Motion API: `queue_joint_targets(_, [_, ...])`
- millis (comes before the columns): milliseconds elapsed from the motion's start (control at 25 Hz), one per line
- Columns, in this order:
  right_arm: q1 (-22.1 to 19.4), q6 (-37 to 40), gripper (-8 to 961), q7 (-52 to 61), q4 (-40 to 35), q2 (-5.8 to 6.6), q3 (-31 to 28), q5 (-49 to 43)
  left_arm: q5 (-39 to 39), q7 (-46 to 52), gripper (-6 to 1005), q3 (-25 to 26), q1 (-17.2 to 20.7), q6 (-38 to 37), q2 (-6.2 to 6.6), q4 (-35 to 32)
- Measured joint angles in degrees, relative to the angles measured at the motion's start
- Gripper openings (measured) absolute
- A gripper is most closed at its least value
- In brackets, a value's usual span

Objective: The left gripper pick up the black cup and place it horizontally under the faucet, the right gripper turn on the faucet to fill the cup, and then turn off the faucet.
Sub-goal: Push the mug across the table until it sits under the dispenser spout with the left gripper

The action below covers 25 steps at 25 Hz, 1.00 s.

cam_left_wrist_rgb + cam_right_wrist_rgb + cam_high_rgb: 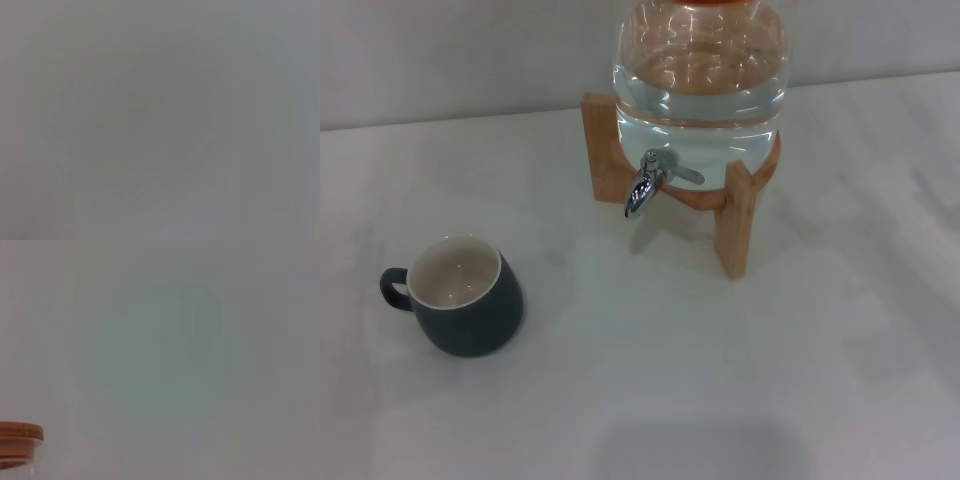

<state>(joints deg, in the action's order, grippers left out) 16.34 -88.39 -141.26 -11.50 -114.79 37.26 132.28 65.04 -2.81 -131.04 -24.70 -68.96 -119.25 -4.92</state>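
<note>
Your cup point(460, 297) stands upright on the bench point(650, 400) at the near left, mouth up, cream inside showing and seemingly empty. Its loop handle point(392, 288) sticks out to the left, away from the faucet point(646, 185). The faucet sits at the far centre on a glass jar point(700, 70) of water in a wooden stand point(735, 215), its spout curving down toward the near side with bare bench below it. So the cup lies well apart from the spout, to its left and nearer to you; the carry runs right and away.

Neither gripper appears in the head view. The left wrist view shows only a blank grey surface, and the right wrist view shows the same plus the edge of a wooden lid point(20, 432) in one corner, most likely the jar's top. You cannot tell from any of this whether the jaws on either arm are apart or together, nor exactly where they hang.

Judged from the layout, nothing of the task is done yet. The cup is on the left arm's side, so that arm has the shorter reach. With the handle pointing left, you probably want the jaws to come at the rim or body rather than the loop. The faucet lever points right, toward the right arm's side.
</note>
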Motion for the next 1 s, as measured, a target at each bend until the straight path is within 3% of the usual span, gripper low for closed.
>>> queue_joint_targets(1000, [-0.2, 0.2, 843, 0.0, 0.2, 0.0, 0.0, 0.0, -3.5, -0.9, 879, 0.0, -0.4, -0.7, -0.11, -1.7])
